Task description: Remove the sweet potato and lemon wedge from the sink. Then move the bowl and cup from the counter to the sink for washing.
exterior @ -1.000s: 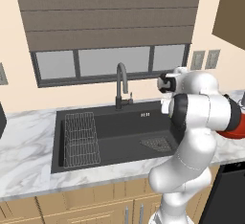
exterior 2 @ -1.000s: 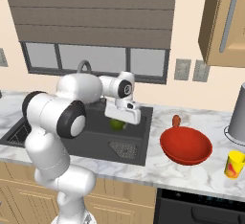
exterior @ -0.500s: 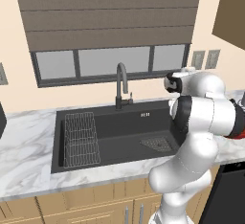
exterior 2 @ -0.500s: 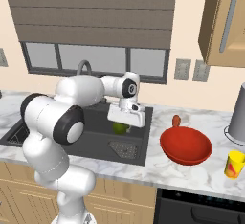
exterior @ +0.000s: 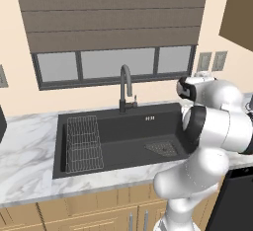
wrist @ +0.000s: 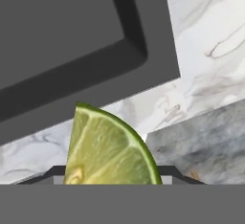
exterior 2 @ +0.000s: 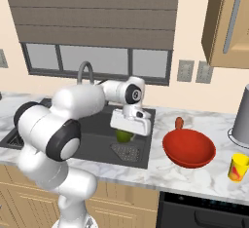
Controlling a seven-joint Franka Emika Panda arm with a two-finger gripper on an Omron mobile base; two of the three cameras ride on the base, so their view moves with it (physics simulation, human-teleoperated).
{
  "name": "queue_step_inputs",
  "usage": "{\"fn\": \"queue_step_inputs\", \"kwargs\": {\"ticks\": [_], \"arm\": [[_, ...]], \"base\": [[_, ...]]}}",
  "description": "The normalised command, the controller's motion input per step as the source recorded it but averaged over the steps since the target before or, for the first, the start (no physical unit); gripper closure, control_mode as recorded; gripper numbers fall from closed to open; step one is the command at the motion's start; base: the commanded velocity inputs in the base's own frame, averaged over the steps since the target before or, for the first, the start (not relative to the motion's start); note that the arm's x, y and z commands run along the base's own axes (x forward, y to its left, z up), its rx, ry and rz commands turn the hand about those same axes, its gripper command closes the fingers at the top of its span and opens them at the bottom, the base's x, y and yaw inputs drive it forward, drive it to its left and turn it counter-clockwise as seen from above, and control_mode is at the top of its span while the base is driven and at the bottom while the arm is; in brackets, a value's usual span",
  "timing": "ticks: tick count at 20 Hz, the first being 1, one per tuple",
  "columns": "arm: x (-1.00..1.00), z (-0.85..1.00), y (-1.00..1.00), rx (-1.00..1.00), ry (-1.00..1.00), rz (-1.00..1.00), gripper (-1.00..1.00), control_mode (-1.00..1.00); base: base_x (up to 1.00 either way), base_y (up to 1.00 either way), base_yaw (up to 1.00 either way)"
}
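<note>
Lemon wedge, a yellow-green slice with pale flesh and darker rind, sits pinched in the gripper, held over the right edge of the dark-grey rectangular sink; its lower part is cut off in the hand view, and the fingertips themselves are hidden behind it. No writing or brand can be read anywhere. On the white marble counter the wide glossy red bowl hides most of the small orange-red sweet potato just behind it. The yellow cup with an orange band stands further right.
</note>
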Motion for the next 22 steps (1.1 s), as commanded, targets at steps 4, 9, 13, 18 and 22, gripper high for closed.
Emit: {"fn": "queue_step_inputs", "kwargs": {"ticks": [4, 9, 13, 18, 22], "arm": [[-0.38, 0.00, -0.12, 0.00, -0.14, 0.00, 1.00, -1.00], [-0.34, 0.00, -0.11, 0.00, -0.09, 0.00, 1.00, -1.00], [-0.16, 0.05, -0.19, 0.00, 0.00, 0.00, 1.00, -1.00], [-0.21, 0.00, -0.18, 0.00, 0.00, 0.04, 1.00, -1.00], [-0.15, 0.01, -0.22, 0.00, 0.00, 0.08, 1.00, -1.00]], "base": [[0.00, 0.00, 0.00], [0.00, 0.00, 0.00], [0.00, 0.00, 0.00], [0.00, 0.00, 0.00], [0.00, 0.00, 0.00]]}}
